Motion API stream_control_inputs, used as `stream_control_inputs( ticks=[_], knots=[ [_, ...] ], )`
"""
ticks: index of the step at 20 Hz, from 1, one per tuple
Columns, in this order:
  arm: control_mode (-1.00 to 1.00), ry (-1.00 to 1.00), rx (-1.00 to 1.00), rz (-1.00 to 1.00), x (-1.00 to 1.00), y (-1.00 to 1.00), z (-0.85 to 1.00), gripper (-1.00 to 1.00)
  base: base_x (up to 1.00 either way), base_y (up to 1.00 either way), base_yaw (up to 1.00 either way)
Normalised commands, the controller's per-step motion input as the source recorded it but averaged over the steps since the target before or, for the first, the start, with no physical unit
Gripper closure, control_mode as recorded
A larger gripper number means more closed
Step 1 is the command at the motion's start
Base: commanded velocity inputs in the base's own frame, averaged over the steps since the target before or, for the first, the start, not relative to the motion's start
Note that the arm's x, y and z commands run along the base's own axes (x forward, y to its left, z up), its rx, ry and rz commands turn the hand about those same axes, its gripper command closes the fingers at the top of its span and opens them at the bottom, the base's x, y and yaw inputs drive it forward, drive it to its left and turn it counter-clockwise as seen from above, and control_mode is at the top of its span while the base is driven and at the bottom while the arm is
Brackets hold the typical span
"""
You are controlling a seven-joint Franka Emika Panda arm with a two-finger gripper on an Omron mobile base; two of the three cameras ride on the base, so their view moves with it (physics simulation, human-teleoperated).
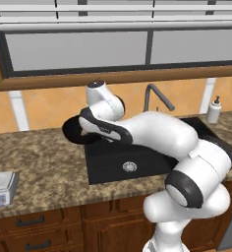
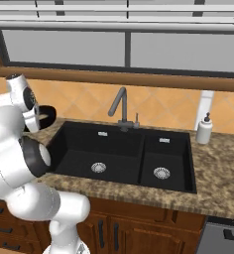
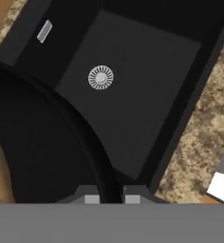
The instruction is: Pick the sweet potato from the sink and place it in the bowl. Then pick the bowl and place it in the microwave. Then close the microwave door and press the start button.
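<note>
Speckled brown stone makes the worktop [image 1: 44, 157] of this kitchen, under a wide window with blinds and above dark wooden drawers. Just beside the left end of the sink [image 2: 124, 154] is the bowl [image 1: 74, 132], black and glossy; in the left base view it shows behind the white arm, and in the right base view a small part of it [image 2: 47, 115] shows next to the wrist. Whether the bowl stands on the worktop or is lifted from it I cannot tell. In the hand view the curved rim of the bowl [image 3: 52, 142] passes between the two light grey fingertips of the gripper [image 3: 109, 197], which stand close together, one at each side of the wall, so the gripper holds the bowl by its rim. Inside the bowl, at the left edge of that view, a brown rounded surface shows, the sweet potato [image 3: 0, 175].

Beyond the rim is the black basin with its round silver drain [image 3: 100, 77]. The dark curved faucet [image 2: 120, 106] rises behind the sink, and a white soap dispenser [image 2: 204, 130] stands at its right. Far left on the worktop is a small grey-white scale [image 1: 1, 187].
</note>
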Motion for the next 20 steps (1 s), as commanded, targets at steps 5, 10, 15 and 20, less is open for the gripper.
stream_control_inputs(
  ticks=[5,10,15,20],
  knots=[
    [-1.0,-0.02,0.01,-0.41,-0.68,-0.77,0.72,1.0,0.0,0.0,0.0],
    [-1.0,-0.15,0.06,-0.17,-0.95,-0.67,0.67,1.0,0.0,0.0,0.0],
    [-1.0,-0.35,0.07,-0.09,-0.78,-0.45,0.43,1.0,0.0,0.0,0.0],
    [-1.0,-0.04,0.07,-0.07,-0.51,-0.36,0.69,1.0,0.0,0.0,0.0]
  ],
)
